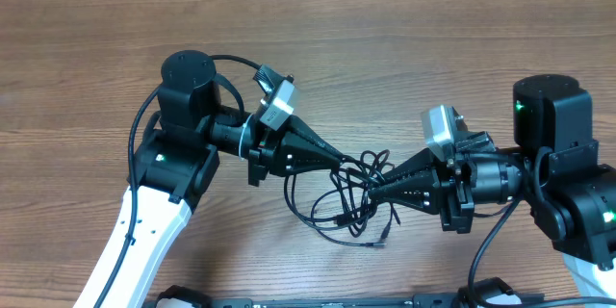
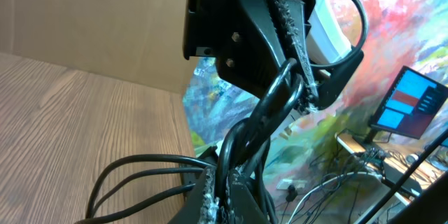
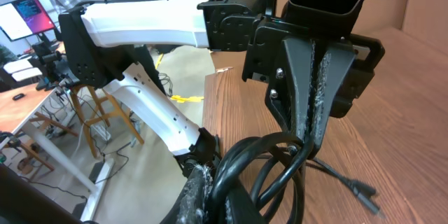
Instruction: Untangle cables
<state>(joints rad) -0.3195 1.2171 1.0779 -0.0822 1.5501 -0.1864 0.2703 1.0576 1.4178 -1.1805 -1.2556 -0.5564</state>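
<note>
A tangle of black cables (image 1: 346, 197) is held up above the wooden table between my two arms, with loops trailing toward the front edge and a plug end (image 1: 383, 241) hanging loose. My left gripper (image 1: 348, 161) is shut on the cables from the left; its jaws pinch a cable strand in the left wrist view (image 2: 222, 185). My right gripper (image 1: 373, 189) is shut on the cables from the right, with looped strands (image 3: 273, 161) running between its fingers (image 3: 217, 196). The two gripper tips are close together, facing each other over the tangle.
The wooden table (image 1: 404, 48) stretches behind and to both sides. The left arm's base (image 1: 188, 77) and the right arm's base (image 1: 549, 106) stand at either side. A dark fixture (image 1: 318, 300) runs along the front edge.
</note>
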